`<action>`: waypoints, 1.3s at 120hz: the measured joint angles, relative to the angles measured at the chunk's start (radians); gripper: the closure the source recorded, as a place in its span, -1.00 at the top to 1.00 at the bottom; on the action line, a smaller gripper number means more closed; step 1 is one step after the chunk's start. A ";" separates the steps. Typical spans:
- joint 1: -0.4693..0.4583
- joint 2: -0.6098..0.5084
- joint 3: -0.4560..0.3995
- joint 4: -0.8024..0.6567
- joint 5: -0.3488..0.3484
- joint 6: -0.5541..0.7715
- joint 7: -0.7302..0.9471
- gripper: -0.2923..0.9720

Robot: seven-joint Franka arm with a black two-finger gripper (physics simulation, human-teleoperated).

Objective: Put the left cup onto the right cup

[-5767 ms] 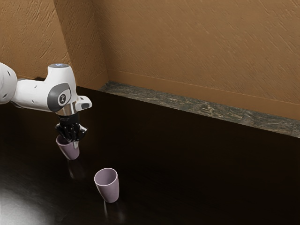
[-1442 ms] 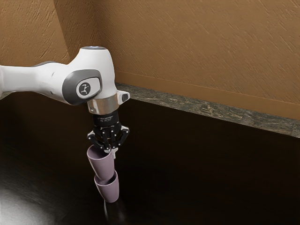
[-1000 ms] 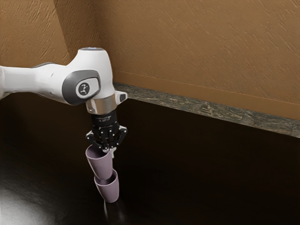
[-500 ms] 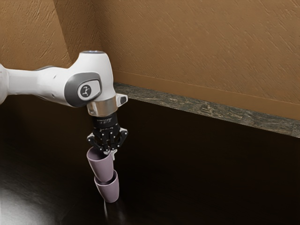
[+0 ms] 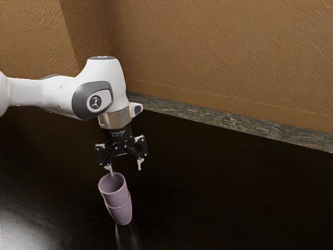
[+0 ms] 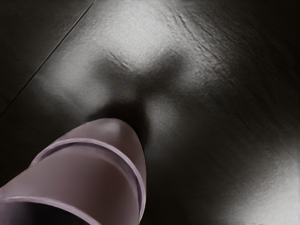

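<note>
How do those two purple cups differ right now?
The upper cup sits nested in the lower cup, which stands on the table. The upper cup's mouth is open under the hand; the lower cup's is plugged. Both are mauve and the same shape.

Pincer point(image 5: 123, 166) now open, upper cup point(image 5: 113, 187) free, deeper inside lower cup point(image 5: 120, 212).

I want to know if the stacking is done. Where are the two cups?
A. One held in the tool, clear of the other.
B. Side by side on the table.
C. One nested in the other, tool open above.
C: the upper cup sits in the lower cup, and the tool hangs above them with its fingers spread.
</note>
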 joint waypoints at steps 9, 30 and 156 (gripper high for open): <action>0.000 0.000 0.000 0.000 0.000 0.001 0.001 0.44; 0.000 -0.002 0.000 0.000 0.001 0.002 0.003 0.49; -0.052 -0.056 0.024 0.182 0.177 -0.083 0.308 0.54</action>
